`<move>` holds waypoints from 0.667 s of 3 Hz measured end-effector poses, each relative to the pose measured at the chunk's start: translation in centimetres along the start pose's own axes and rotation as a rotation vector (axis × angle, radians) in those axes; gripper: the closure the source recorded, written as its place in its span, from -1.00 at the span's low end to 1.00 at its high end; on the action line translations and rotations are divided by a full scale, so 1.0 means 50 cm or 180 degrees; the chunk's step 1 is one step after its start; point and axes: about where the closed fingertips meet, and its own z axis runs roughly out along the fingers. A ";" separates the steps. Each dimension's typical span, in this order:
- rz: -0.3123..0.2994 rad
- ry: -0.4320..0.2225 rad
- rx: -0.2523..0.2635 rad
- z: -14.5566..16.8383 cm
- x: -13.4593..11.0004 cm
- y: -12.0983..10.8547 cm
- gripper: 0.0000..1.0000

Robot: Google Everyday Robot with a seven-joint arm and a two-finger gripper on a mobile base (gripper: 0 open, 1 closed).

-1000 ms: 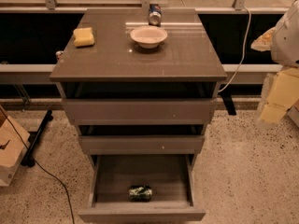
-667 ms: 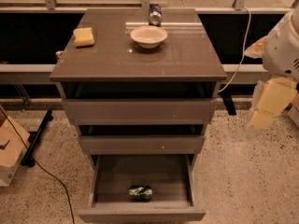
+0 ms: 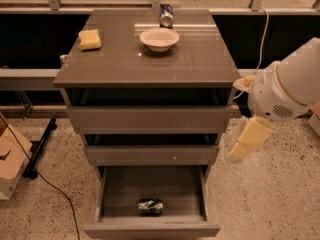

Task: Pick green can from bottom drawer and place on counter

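Note:
The green can (image 3: 150, 206) lies on its side near the front of the bottom drawer (image 3: 150, 229), which is pulled open. The counter (image 3: 150, 64) tops the cabinet above it. My gripper (image 3: 246, 143) hangs from the white arm at the right, just off the cabinet's right side above the height of the middle drawer. It is above and to the right of the can and holds nothing that I can see.
On the counter stand a white bowl (image 3: 159, 38), a yellow sponge (image 3: 90, 39) and a blue-and-silver can (image 3: 166, 15). The two upper drawers are slightly open. A cardboard box (image 3: 10, 166), a black stand foot (image 3: 40, 149) and a floor cable lie at the left.
My arm has swung left and down, bringing the gripper from the far right edge to beside the cabinet. The can and drawers have not moved.

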 end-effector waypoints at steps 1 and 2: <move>0.0116 -0.0226 -0.0195 0.093 0.006 -0.005 -1.00; 0.0167 -0.0250 -0.0257 0.119 0.010 -0.004 -1.00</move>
